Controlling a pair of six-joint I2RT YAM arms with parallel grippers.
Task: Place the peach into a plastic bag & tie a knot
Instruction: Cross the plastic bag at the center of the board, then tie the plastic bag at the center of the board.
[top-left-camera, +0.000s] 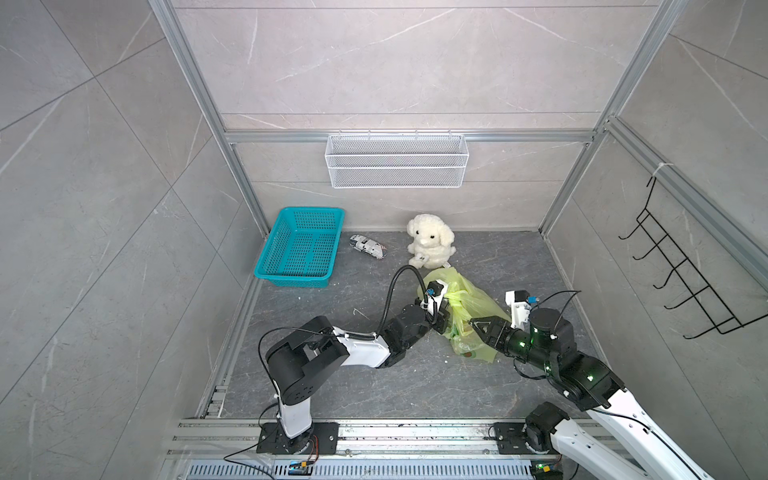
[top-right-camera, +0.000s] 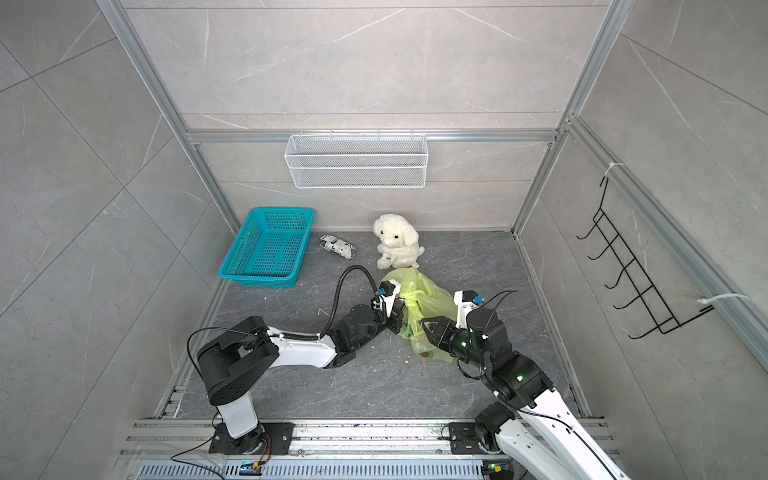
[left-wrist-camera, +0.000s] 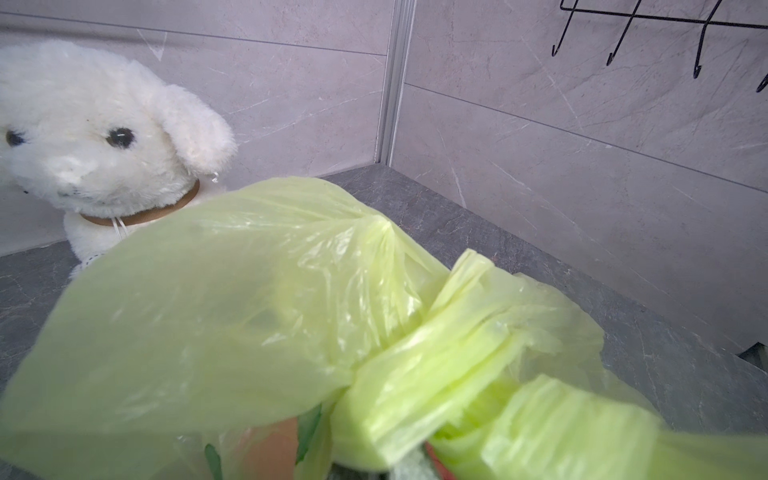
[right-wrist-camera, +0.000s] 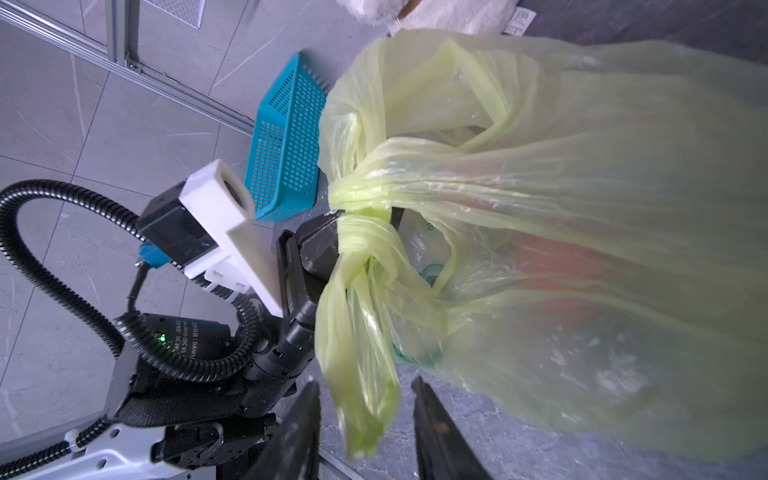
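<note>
The yellow-green plastic bag (top-left-camera: 478, 307) (top-right-camera: 434, 291) (right-wrist-camera: 602, 166) lies on the dark floor in front of the plush dog. Its handle strips are bunched into a knot (top-left-camera: 455, 297) (top-right-camera: 409, 298) (right-wrist-camera: 361, 241) (left-wrist-camera: 436, 365). The peach (right-wrist-camera: 561, 270) shows as a reddish blur through the film. My left gripper (top-left-camera: 442, 316) (top-right-camera: 397, 316) (right-wrist-camera: 320, 245) is shut on the bag's strip right at the knot; its jaws are hidden in the left wrist view. My right gripper (top-left-camera: 473, 325) (top-right-camera: 426, 323) (right-wrist-camera: 365, 386) is open, and a loose strip end hangs untouched between its fingers.
A white plush dog (top-left-camera: 430, 241) sits just behind the bag. A teal basket (top-left-camera: 299, 249) stands at the back left, with a rolled black-and-white item (top-left-camera: 368, 246) beside it. A wire shelf (top-left-camera: 397, 160) hangs on the back wall and a black hook rack (top-left-camera: 685, 282) on the right wall.
</note>
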